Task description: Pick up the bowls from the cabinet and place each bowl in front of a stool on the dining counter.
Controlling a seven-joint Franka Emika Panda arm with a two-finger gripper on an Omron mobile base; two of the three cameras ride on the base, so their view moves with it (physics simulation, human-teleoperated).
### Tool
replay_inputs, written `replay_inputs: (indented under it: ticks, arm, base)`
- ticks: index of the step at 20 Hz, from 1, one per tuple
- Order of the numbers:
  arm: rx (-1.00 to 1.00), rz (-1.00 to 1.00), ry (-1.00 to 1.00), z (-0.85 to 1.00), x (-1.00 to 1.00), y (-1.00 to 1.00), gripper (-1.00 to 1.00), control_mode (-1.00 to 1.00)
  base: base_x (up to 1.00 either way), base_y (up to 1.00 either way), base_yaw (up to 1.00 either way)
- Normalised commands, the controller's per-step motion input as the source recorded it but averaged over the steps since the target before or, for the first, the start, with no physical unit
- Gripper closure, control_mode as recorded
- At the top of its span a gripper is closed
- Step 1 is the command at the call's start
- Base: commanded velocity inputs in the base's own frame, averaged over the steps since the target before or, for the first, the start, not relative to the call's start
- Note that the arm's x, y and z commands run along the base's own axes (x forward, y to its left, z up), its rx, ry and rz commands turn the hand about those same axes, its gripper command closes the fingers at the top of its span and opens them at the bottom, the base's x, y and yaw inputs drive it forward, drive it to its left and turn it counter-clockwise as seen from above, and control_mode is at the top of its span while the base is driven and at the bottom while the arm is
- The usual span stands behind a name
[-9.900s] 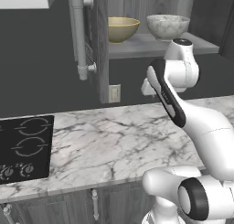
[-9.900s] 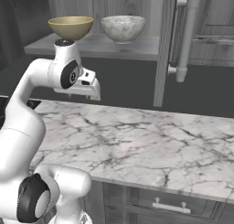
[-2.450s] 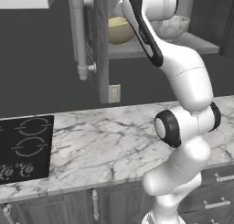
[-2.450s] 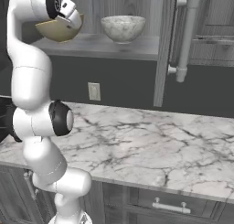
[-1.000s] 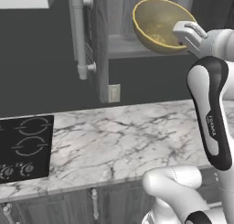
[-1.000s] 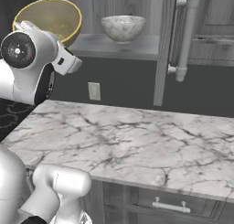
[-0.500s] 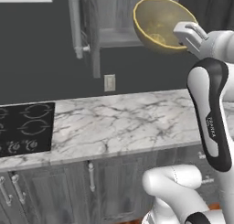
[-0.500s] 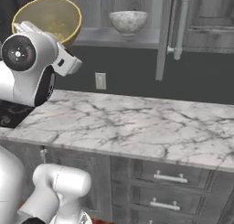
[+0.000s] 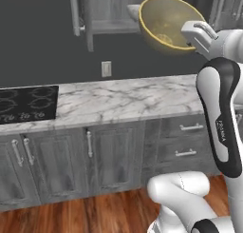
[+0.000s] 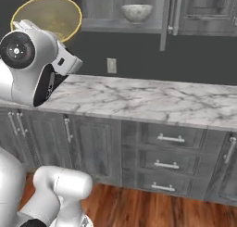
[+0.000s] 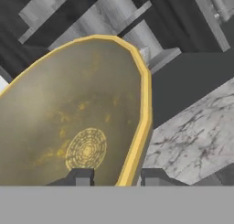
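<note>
The mustard-yellow bowl (image 9: pixel 166 23) hangs tilted in the air, its opening turned toward the base cameras, well in front of the cabinet (image 9: pixel 102 8). My gripper (image 11: pixel 116 177) is shut on its rim, one fingertip inside the bowl (image 11: pixel 73 122) and one outside. From the right base view the yellow bowl (image 10: pixel 46 17) sits above my arm's big joint. The white-grey marbled bowl (image 10: pixel 137 12) rests upright on the cabinet's grey shelf (image 10: pixel 115 26), beside a long metal door handle (image 10: pixel 173 10). The dining counter is out of view.
A marble worktop (image 9: pixel 118 99) with a black cooktop (image 9: pixel 26 103) runs under the cabinet. Below it are grey base cabinets and drawers (image 10: pixel 166 152). Wooden floor (image 9: pixel 95 213) lies between my base and these cabinets.
The whole picture has pulled back from the worktop, so the base has driven away; base cabinets and floor now show. The yellow bowl stays in the gripper, out of the cabinet.
</note>
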Motion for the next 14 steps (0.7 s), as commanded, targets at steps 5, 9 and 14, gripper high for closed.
replay_inputs:
  ticks: [5,9,14]
  arm:
    - [0.00,0.00,0.00,0.00,0.00,0.00,1.00,1.00]
    - [0.00,0.00,0.00,0.00,0.00,0.00,1.00,1.00]
    - [0.00,0.00,0.00,0.00,0.00,0.00,1.00,1.00]
  base:
    - [-1.00,-0.22,0.00]
    - [-1.00,-0.09,0.03]
    - [-1.00,-0.01,0.09]
